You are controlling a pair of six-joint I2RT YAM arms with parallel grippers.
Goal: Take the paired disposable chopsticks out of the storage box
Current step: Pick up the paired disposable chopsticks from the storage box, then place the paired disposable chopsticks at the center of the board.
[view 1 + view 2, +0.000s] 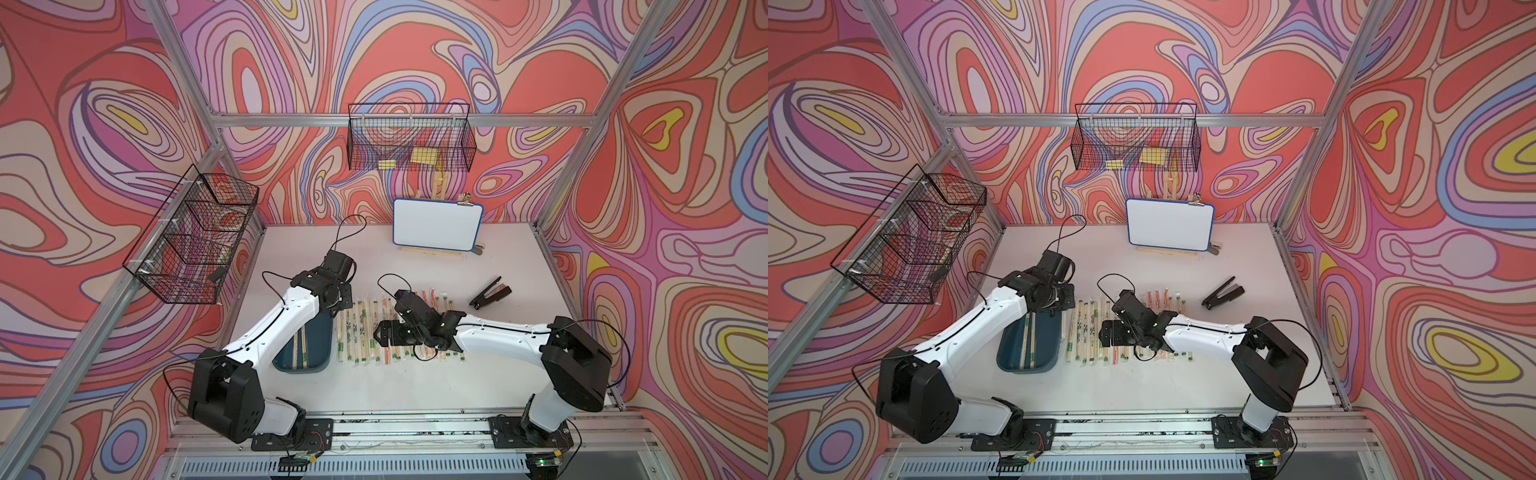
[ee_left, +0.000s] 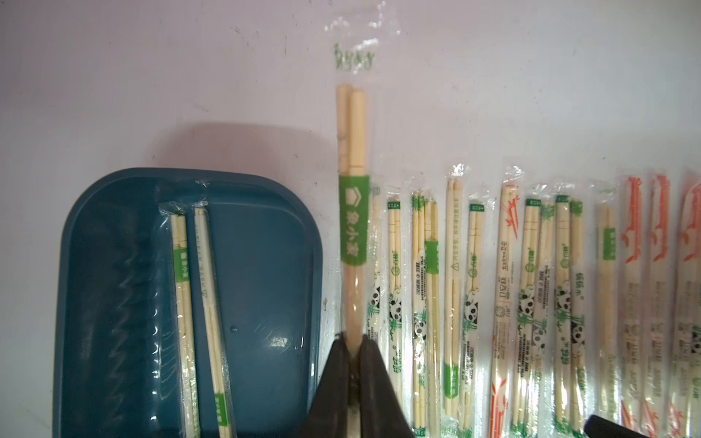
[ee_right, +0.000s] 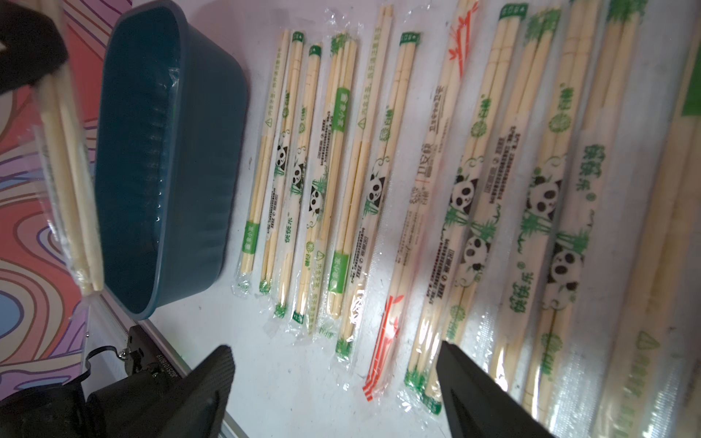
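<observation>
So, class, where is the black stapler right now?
In both top views the stapler lies on the table, right side, just past the right end of the chopstick row, in front of the whiteboard.

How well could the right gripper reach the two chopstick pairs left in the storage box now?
Probably not cleanly: the right gripper is open, but the left arm hangs over the storage box, left gripper shut on another chopstick pair.

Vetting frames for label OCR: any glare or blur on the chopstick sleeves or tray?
Left wrist view: glare streaks on the sleeved chopsticks, a bright spot on the storage box floor; the pair in the left claw is blurred. Right wrist view: the nearest sleeves blur out of focus. Both top views: even light, prints too small.
</observation>
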